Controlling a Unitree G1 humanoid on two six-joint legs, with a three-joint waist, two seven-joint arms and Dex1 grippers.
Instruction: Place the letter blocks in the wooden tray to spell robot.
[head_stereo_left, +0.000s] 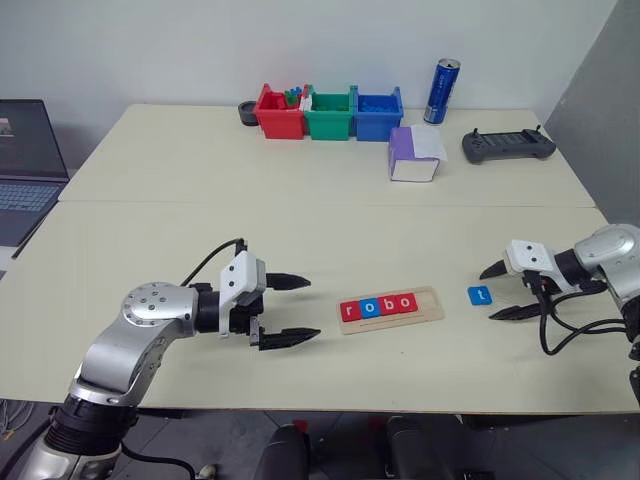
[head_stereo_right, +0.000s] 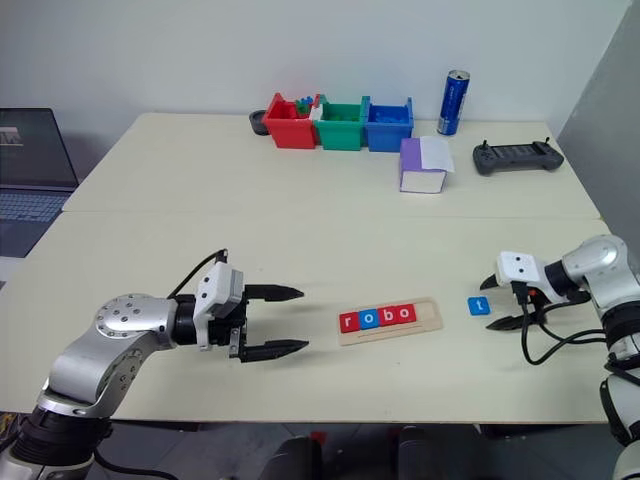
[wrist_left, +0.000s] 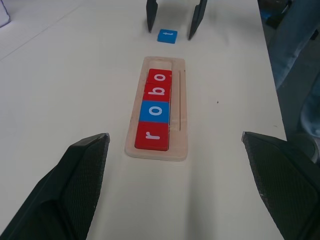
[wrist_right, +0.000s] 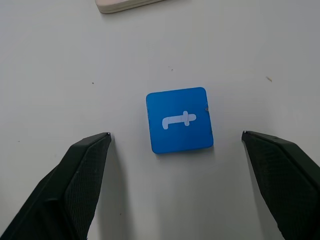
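The wooden tray (head_stereo_left: 392, 308) lies near the table's front middle with letter blocks in it spelling r, o, b, o (head_stereo_left: 378, 305); its right end slot is bare. A blue block with a white t (head_stereo_left: 480, 295) lies flat on the table just right of the tray. My right gripper (head_stereo_left: 498, 292) is open, its fingers on either side of the t block (wrist_right: 179, 120) without touching it. Left of the tray my left gripper (head_stereo_left: 296, 310) stands open and empty, pointing at the tray (wrist_left: 156, 112).
Red, green and blue plastic bins (head_stereo_left: 328, 113) stand at the table's far middle, with a blue can (head_stereo_left: 441, 91), a purple-and-white box (head_stereo_left: 414, 154) and a black controller (head_stereo_left: 507, 146) to their right. A laptop (head_stereo_left: 25, 170) sits at the far left.
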